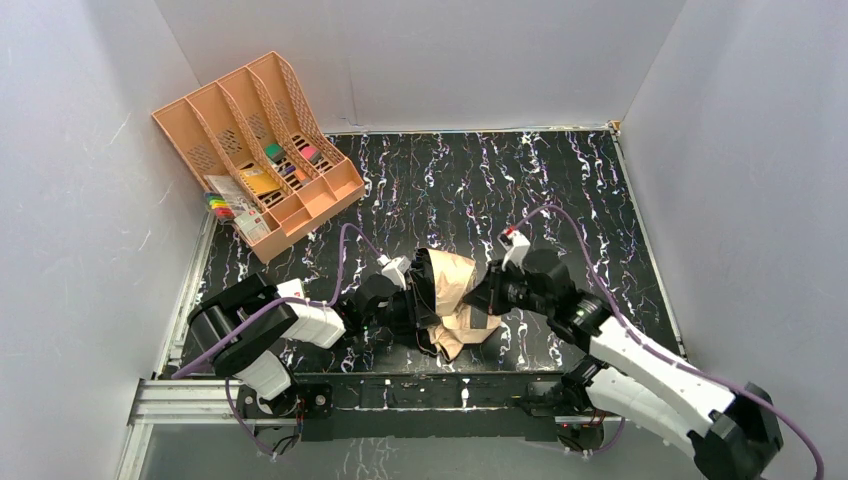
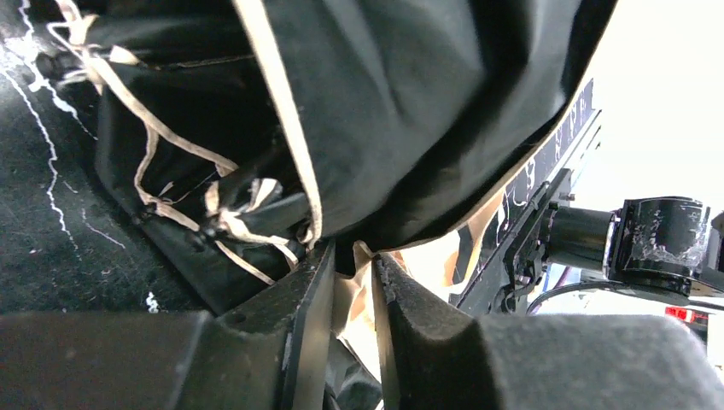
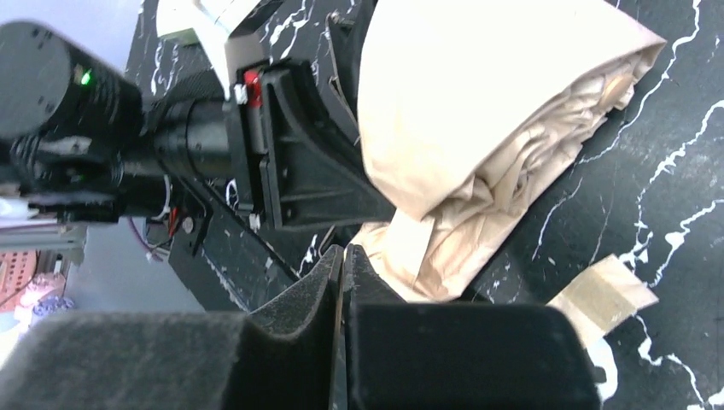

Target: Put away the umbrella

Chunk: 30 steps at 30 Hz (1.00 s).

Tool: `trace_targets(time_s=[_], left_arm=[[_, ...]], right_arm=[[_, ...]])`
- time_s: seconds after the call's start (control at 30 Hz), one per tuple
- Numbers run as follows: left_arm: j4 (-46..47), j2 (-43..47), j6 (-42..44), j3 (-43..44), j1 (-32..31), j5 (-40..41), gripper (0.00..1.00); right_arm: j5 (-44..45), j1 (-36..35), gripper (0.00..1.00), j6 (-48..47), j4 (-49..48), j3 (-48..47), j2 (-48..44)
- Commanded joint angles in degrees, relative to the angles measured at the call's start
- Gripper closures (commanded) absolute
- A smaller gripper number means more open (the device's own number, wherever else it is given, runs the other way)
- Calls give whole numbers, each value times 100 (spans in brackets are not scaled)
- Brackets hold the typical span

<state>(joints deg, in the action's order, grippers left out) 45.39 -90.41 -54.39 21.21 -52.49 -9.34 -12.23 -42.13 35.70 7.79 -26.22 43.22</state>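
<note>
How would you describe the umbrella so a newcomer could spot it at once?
Start from the black marbled table and go to the middle of its near edge. There lies the umbrella, a crumpled bundle of pale tan fabric with a black inner side. It is soft and beige, unlike the rigid peach-orange file tray at the far left corner.

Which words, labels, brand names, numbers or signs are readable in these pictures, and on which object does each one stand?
Readable text: none in any view.
White packet and coloured items in the file tray: any print is too small to read.
Umbrella: plain fabric, no print visible.
Table: only a marbled pattern, no writing.
</note>
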Motion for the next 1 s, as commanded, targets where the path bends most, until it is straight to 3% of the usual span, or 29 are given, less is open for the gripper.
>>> trace_targets(time_s=[0.0,0.23,0.67,0.97], left_arm=[[-978,-201,294,-117,-10,196,80],[-1018,-245,309,-91,-9,167,96],[-1066,-237,456,-47,-14,37,99],[-1692,816,786,-11,-60,252,79]], right_arm=[[251,-9,91,175,-630,-498,887],[-103,-14,97,571,-2087,-659,2248],[-76,-4,100,736,-3777,17,3787],[-24,49,100,530,-3824,240,4743]])
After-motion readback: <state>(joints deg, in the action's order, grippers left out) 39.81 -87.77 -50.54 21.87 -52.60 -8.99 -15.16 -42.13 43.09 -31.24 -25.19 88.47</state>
